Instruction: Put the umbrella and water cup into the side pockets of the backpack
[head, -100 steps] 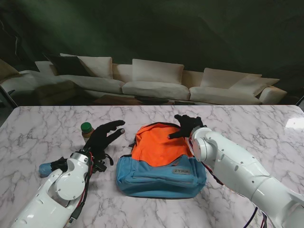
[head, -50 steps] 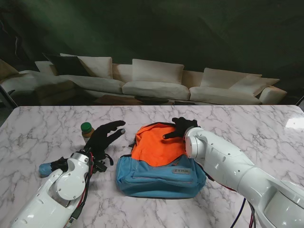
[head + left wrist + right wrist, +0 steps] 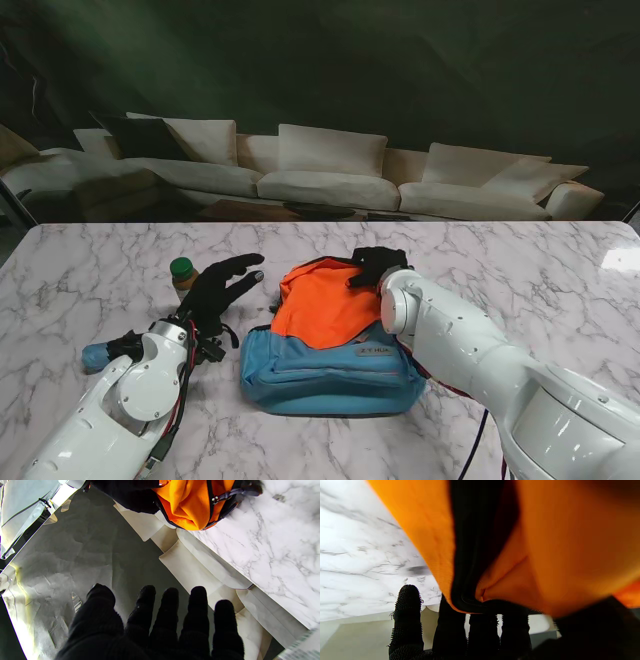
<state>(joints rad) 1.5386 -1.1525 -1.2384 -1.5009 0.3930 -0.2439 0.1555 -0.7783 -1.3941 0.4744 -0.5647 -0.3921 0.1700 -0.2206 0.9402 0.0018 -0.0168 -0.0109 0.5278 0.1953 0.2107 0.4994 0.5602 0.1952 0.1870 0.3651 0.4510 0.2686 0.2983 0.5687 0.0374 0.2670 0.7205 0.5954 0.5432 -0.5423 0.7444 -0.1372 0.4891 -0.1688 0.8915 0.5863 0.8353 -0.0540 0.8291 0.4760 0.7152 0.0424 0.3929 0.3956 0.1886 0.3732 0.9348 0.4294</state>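
Our right hand (image 3: pixel 376 266) now sits farther left on the far end of the backpack (image 3: pixel 330 340) than a second ago, its fingers curled onto the fabric. The orange panel (image 3: pixel 322 304) bunches and folds leftward, and the whole bag lies shifted slightly toward our left arm.

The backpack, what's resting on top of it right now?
The right hand lies on the far orange top of the backpack, fingers curled over its edge. Whether they grip fabric is hidden. Nothing else sits on it.
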